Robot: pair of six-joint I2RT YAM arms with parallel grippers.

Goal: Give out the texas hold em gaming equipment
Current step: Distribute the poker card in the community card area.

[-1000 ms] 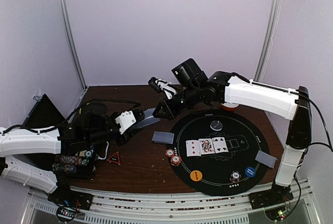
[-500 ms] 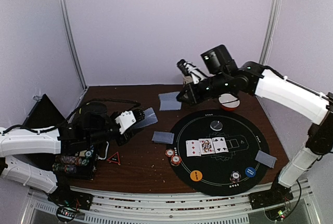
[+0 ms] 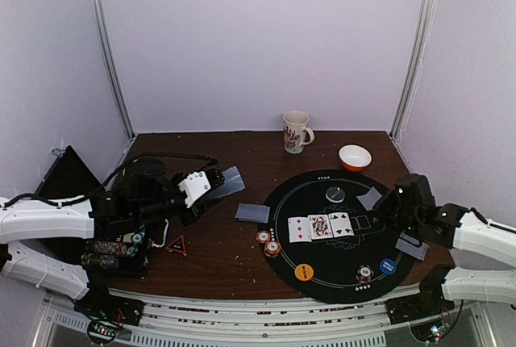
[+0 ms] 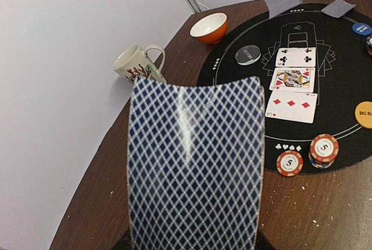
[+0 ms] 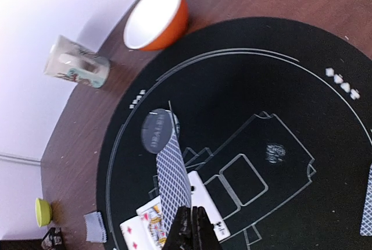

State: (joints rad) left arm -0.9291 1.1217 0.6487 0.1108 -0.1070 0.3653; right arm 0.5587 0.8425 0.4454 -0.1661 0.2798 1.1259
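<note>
Top external view: we note chips (image 3: 268, 242) at the mat's (image 3: 334, 272) left edge, three face-up cards (image 3: 320, 226) mid-mat. Right gripper (image 3: 385, 204) pinches a card (image 3: 370, 198) above the mat's right side. Left gripper (image 3: 211, 186) clamps a bowed card (image 3: 229, 179) over the table (image 3: 218, 258); mug (image 3: 295, 131) farthest.

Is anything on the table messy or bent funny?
Yes. The card in the left pincer bows in the middle instead of staying flat. Little pale crumbs are scattered over the wooden table beside the striped chips.
</note>
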